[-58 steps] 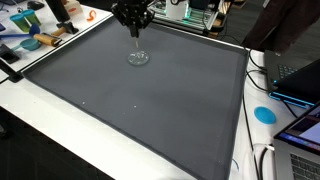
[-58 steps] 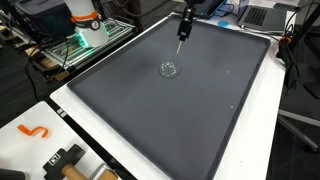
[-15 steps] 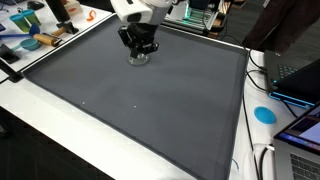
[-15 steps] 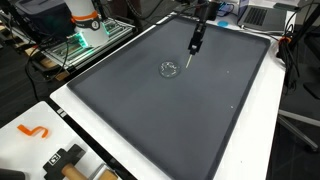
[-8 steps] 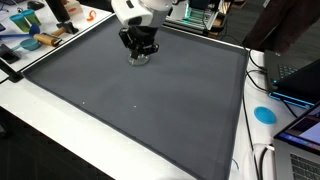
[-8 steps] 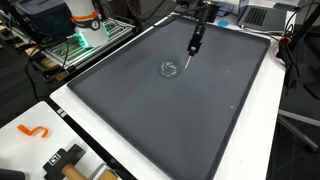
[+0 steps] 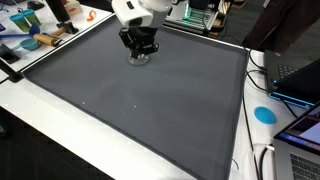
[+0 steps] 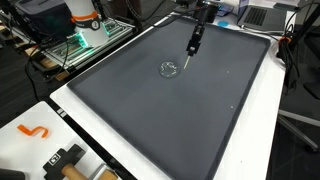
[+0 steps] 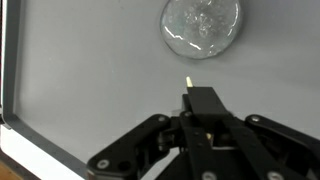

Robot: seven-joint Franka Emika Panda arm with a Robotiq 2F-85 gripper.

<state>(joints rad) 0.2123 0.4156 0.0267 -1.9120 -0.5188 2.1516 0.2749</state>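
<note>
**Inspector:** State of the end effector?

**Operator:** My black gripper [image 9: 205,108] is clenched. Its fingers are pressed together on a slender pale rod [image 9: 188,80]. In the wrist view only its tip shows past the fingers. In an exterior view the rod [image 8: 191,55] hangs down from the gripper [image 8: 197,34] at a slight tilt.

**Inspector:** Location of the item nearest the rod?

**Operator:** A clear round glass dish [image 9: 203,25] lies flat on the dark grey square mat [image 9: 80,60]. The rod's tip is just beside the dish's rim, with a narrow strip of mat between them.

**Inspector:** Confirmed from outside?

**Operator:** In an exterior view the dish [image 8: 170,69] sits just beside the rod's lower end, in the far half of the mat [image 8: 180,125]. From another exterior view my gripper [image 7: 138,44] overlaps the dish [image 7: 138,59]. I cannot tell whether the tip touches the mat.

**Inspector:** Surroundings?

**Operator:** The mat covers most of a white table [image 7: 40,135].
</note>
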